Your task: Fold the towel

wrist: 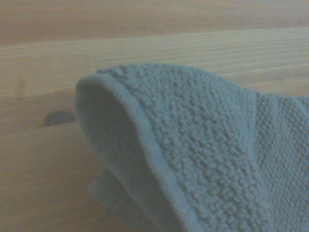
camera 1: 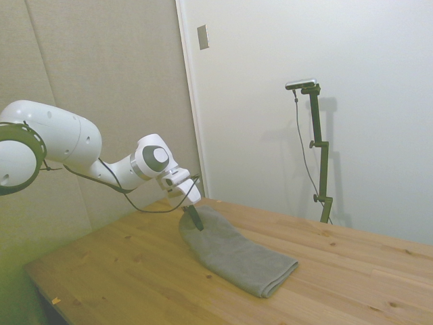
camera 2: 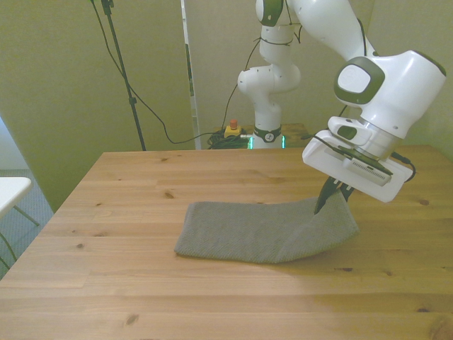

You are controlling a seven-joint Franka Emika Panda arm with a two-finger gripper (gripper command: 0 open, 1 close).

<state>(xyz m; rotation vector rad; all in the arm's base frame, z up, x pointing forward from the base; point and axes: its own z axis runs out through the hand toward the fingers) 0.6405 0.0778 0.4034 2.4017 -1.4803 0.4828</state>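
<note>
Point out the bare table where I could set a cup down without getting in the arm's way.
Bare table runs between the towel and the near edge, and from its flat end to the front view's left edge. It is crowded at the front view's right, where the gripper holds the towel's end raised.

Dim yellowish room light, soft shadows, wrist view blurred, grainy

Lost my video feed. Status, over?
Gripper shut on towel end, that end raised. Rest flat on table. Nothing in the way.
</note>
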